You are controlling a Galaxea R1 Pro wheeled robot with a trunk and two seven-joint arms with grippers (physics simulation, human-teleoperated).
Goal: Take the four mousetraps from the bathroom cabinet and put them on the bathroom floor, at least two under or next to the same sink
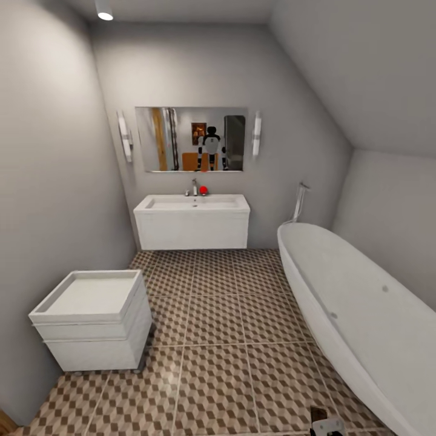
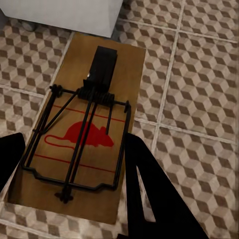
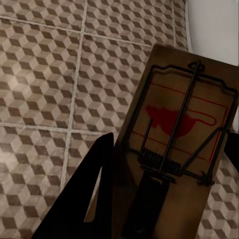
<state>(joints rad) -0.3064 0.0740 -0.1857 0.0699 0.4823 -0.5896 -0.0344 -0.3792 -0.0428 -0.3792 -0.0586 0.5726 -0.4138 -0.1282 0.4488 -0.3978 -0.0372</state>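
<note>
We are in the bathroom, looking over the bathroom floor (image 1: 218, 327) with its cube tiles. A big white bathtub (image 1: 363, 315) sits on one side. A white sink (image 1: 192, 219) hangs on the far wall under a mirror (image 1: 191, 139), and a low white box unit (image 1: 91, 321) stands near us.

Our left hand (image 2: 69, 164) holds one mousetrap (image 2: 84, 129) above the tiles, its dark fingers (image 2: 149, 194) closed on the board's sides. Our right hand (image 3: 149, 194) holds another mousetrap (image 3: 184, 139) the same way, close to the tub's white edge.

We think each trap is light, flat and stiff. The wood edges are the best place to hold. The thin wire bar and spring could snap or bend, so we should keep off them.
</note>
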